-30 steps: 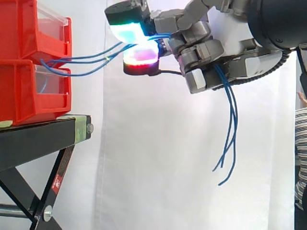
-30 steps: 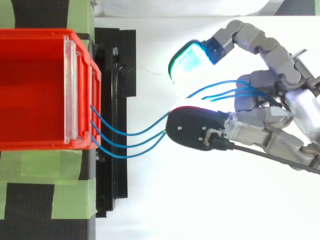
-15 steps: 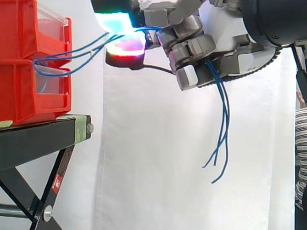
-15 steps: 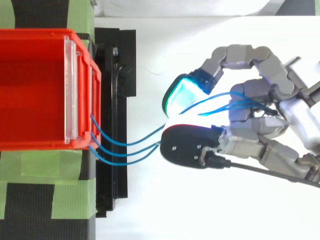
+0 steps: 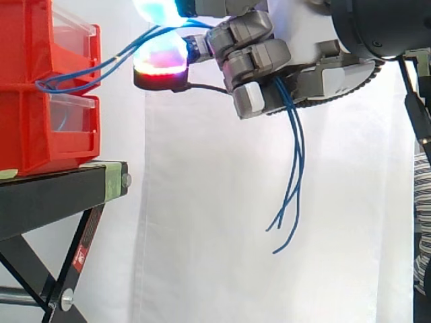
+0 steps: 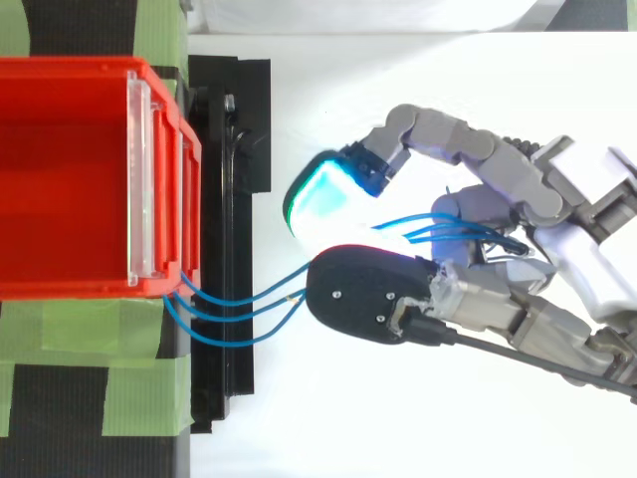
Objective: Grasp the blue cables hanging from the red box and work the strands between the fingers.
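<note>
Three thin blue cables (image 6: 234, 319) caught in the grey robot hand (image 5: 252, 64). Emerge from the front of the stacked red plastic bins (image 5: 40, 134), in the side view at the seam between upper and lower bin. Sag a little past the edge of the black metal stand (image 5: 54, 195), then climb rightward to the hand. Run there between two glowing fingertip pads: a black-backed pad lit red and white (image 5: 160, 64) below, a cyan-lit pad (image 6: 318, 204) above and just beside it. Continue along the palm and under the curled grey fingers, closed round the strands. Drop out beneath those fingers and hang free in front of the white curtain (image 5: 202, 235), loose ends curving left, well clear of the stand.

From above: hand reaching in from the right, pads near the bin front but apart from it, cables fanned slightly between bin and pads. Strips of green tape (image 6: 90, 329) across the stand beside the bins. At the right edge of the side view, a person's striped sleeve (image 5: 423, 202).
</note>
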Robot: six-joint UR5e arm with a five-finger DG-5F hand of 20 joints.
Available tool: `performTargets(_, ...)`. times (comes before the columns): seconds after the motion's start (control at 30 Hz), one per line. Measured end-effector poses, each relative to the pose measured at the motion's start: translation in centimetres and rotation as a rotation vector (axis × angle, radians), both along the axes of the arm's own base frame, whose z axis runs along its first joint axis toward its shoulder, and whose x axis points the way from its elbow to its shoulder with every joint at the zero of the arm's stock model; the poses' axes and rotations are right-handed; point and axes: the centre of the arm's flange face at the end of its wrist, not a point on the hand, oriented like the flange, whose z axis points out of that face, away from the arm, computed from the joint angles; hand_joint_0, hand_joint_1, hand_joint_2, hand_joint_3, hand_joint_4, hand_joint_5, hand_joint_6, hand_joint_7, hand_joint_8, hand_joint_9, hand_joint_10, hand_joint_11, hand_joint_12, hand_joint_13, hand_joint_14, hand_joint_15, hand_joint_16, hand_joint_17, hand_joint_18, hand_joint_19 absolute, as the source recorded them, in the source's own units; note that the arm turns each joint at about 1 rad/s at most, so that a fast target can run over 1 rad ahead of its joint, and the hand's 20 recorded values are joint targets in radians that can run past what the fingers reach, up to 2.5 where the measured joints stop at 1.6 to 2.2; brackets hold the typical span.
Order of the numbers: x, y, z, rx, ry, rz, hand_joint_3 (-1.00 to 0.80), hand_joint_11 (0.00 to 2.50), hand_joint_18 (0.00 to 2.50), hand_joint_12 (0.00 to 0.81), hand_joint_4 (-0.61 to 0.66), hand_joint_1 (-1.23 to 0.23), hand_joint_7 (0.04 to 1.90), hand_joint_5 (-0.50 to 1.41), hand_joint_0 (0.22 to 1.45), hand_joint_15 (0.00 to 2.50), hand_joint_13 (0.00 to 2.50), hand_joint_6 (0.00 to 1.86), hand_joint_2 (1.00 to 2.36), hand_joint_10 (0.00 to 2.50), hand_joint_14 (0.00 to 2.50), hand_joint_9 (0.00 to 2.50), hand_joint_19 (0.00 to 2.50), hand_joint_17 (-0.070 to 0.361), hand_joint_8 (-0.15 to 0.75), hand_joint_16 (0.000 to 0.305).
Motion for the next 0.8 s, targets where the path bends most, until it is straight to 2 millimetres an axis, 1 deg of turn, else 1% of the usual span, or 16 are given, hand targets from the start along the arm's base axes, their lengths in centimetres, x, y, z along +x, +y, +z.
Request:
performTargets(0.07, 0.0, 0.0, 0.0, 0.0, 0.0, 0.0, -0.67, 2.5, 1.46, 0.419, 0.25, -0.52, 1.36, 0.13, 0.82, 1.64, 1.08, 0.2, 1.01, 2.5, 2.5, 0.99, 1.18, 0.104, 0.384, 0.046)
performTargets(0.1, -0.01, -0.01, 0.0, 0.0, 0.001, 0.0, -0.65, 2.5, 1.46, 0.419, 0.25, -0.55, 1.34, 0.13, 0.86, 1.64, 1.08, 0.26, 1.01, 2.5, 2.5, 0.99, 1.18, 0.104, 0.384, 0.046)
performTargets(0.17, -0.01, -0.01, 0.0, -0.001, 0.001, 0.0, -0.62, 2.5, 1.46, 0.419, 0.25, -0.58, 1.34, 0.12, 0.88, 1.64, 1.08, 0.31, 1.01, 2.5, 2.5, 0.99, 1.18, 0.104, 0.384, 0.046)
performTargets(0.23, -0.02, -0.01, -0.02, -0.001, 0.002, 0.0, -0.61, 2.5, 1.46, 0.419, 0.24, -0.59, 1.29, 0.08, 0.9, 1.64, 1.08, 0.44, 1.02, 2.5, 2.5, 0.99, 1.18, 0.104, 0.384, 0.046)
performTargets(0.3, -0.02, -0.01, -0.01, -0.001, 0.002, 0.0, -0.6, 2.5, 1.46, 0.419, 0.24, -0.59, 1.21, 0.03, 0.92, 1.64, 1.08, 0.64, 1.02, 2.5, 2.5, 0.99, 1.18, 0.104, 0.384, 0.046)
performTargets(0.37, -0.03, -0.02, 0.0, -0.001, 0.003, -0.001, -0.58, 2.5, 1.46, 0.419, 0.24, -0.59, 1.18, 0.02, 0.92, 1.64, 1.08, 0.71, 1.02, 2.5, 2.5, 0.99, 1.18, 0.104, 0.384, 0.046)
performTargets(0.4, -0.04, -0.02, 0.0, -0.001, 0.003, -0.001, -0.55, 2.5, 1.46, 0.419, 0.25, -0.58, 1.12, -0.02, 0.93, 1.64, 1.08, 0.86, 1.02, 2.5, 2.5, 0.99, 1.18, 0.104, 0.384, 0.046)
performTargets(0.43, -0.04, -0.03, 0.0, -0.001, 0.003, -0.001, -0.54, 2.5, 1.46, 0.419, 0.25, -0.58, 1.12, -0.02, 0.93, 1.64, 1.08, 0.88, 1.02, 2.5, 2.5, 0.99, 1.18, 0.104, 0.384, 0.046)
performTargets(0.5, -0.04, -0.04, 0.0, -0.001, 0.003, -0.002, -0.43, 2.5, 1.46, 0.419, 0.26, -0.57, 1.09, -0.05, 0.91, 1.64, 1.08, 1.04, 1.02, 2.5, 2.5, 0.99, 1.18, 0.104, 0.384, 0.046)
performTargets(0.53, -0.04, -0.04, 0.0, -0.001, 0.003, -0.002, -0.4, 2.5, 1.46, 0.419, 0.26, -0.57, 1.09, -0.06, 0.91, 1.64, 1.08, 1.08, 1.02, 2.5, 2.5, 0.99, 1.18, 0.104, 0.384, 0.046)
performTargets(0.6, -0.04, -0.03, 0.01, 0.0, 0.002, -0.002, -0.34, 2.5, 1.46, 0.419, 0.25, -0.56, 1.08, -0.06, 0.91, 1.64, 1.08, 1.13, 1.02, 2.5, 2.5, 0.99, 1.18, 0.104, 0.384, 0.046)
performTargets(0.67, -0.03, -0.03, 0.01, 0.0, 0.001, -0.002, -0.25, 2.5, 1.46, 0.419, 0.24, -0.55, 1.08, -0.06, 0.91, 1.64, 1.08, 1.14, 1.02, 2.5, 2.5, 0.99, 1.18, 0.104, 0.384, 0.046)
performTargets(0.7, -0.03, -0.03, 0.0, 0.0, 0.002, -0.002, -0.09, 2.5, 1.46, 0.419, 0.26, -0.55, 1.06, -0.06, 0.93, 1.64, 1.08, 1.13, 1.02, 2.5, 2.5, 0.99, 1.18, 0.104, 0.384, 0.046)
performTargets(0.73, -0.03, -0.02, 0.01, 0.0, 0.001, -0.002, -0.05, 2.5, 1.46, 0.419, 0.26, -0.55, 1.05, -0.06, 0.94, 1.64, 1.08, 1.14, 1.02, 2.5, 2.5, 0.99, 1.18, 0.104, 0.384, 0.046)
performTargets(0.8, -0.02, -0.02, 0.01, 0.0, 0.001, -0.002, 0.02, 2.5, 1.46, 0.419, 0.26, -0.54, 1.06, -0.03, 1.0, 1.64, 1.08, 1.04, 1.02, 2.5, 2.5, 0.99, 1.18, 0.104, 0.384, 0.046)
